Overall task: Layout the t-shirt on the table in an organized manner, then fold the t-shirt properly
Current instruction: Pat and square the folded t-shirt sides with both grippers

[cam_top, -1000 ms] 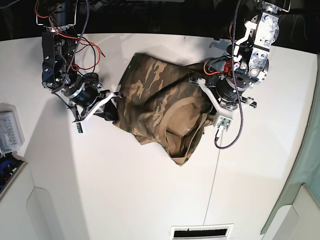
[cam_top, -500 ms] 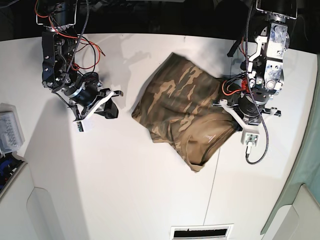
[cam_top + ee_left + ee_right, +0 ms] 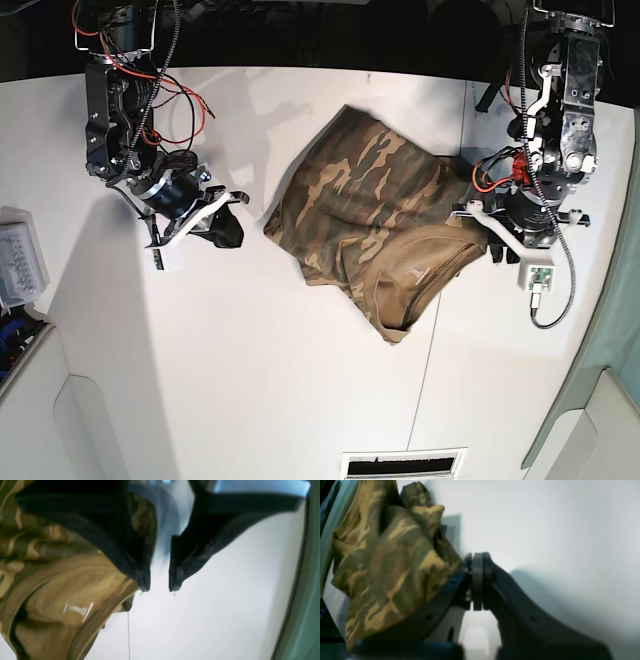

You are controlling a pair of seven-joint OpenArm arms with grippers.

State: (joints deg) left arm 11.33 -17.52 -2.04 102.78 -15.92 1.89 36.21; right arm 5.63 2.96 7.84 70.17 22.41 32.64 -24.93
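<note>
The camouflage t-shirt [image 3: 365,220] lies crumpled in the middle of the white table [image 3: 300,380], with its tan collar and white label mark [image 3: 415,270] towards the front right. My left gripper [image 3: 483,238] is at the shirt's right edge. In the left wrist view its jaws [image 3: 159,586] stand slightly apart with only bare table between them, and the collar [image 3: 77,608] lies just left of them. My right gripper [image 3: 230,228] is left of the shirt, apart from it. In the right wrist view its pads [image 3: 477,580] are pressed together, with camouflage cloth [image 3: 390,565] behind them on the left.
A thin dark seam [image 3: 425,370] runs across the table to the front. A small clear plastic box [image 3: 20,265] sits at the left edge. A vent slot [image 3: 400,465] is at the front edge. A green curtain [image 3: 610,330] hangs past the table's right side.
The left arm dragged the shirt to the right, away from the right gripper, then let go and moved further right. The shirt now lies still. The right arm barely moved.
</note>
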